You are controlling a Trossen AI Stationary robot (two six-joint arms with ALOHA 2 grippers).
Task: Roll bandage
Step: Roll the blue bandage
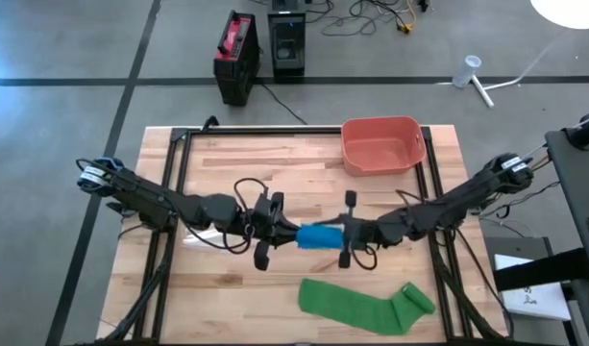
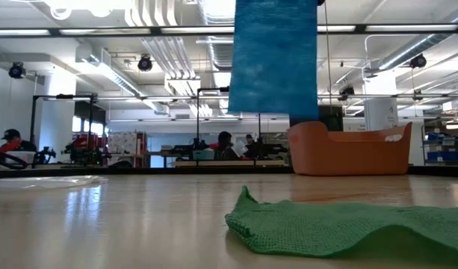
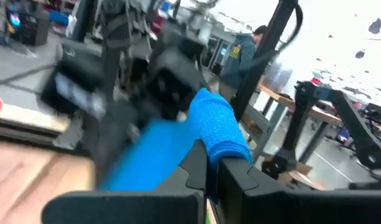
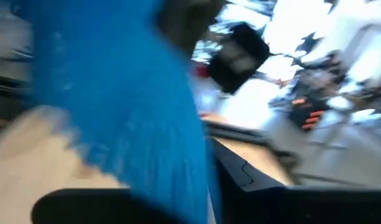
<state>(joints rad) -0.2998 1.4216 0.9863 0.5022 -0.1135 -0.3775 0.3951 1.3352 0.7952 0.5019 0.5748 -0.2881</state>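
The blue bandage (image 1: pixel 320 236) hung in the air above the middle of the table (image 1: pixel 275 163), stretched between both arms. The left gripper (image 1: pixel 275 232) was clamped on its one end, and the right gripper (image 1: pixel 350 234) was closed on the other end. To roll well, I think the strip needed even tension, with the edges kept aligned. The green bandage (image 1: pixel 366 306) lay flat on the table nearby, and the orange bin (image 1: pixel 382 144) stood behind.

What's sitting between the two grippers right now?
The blue bandage spans the gap between the left gripper and the right gripper, held off the table; the high view shows this. Nothing else lies between them.
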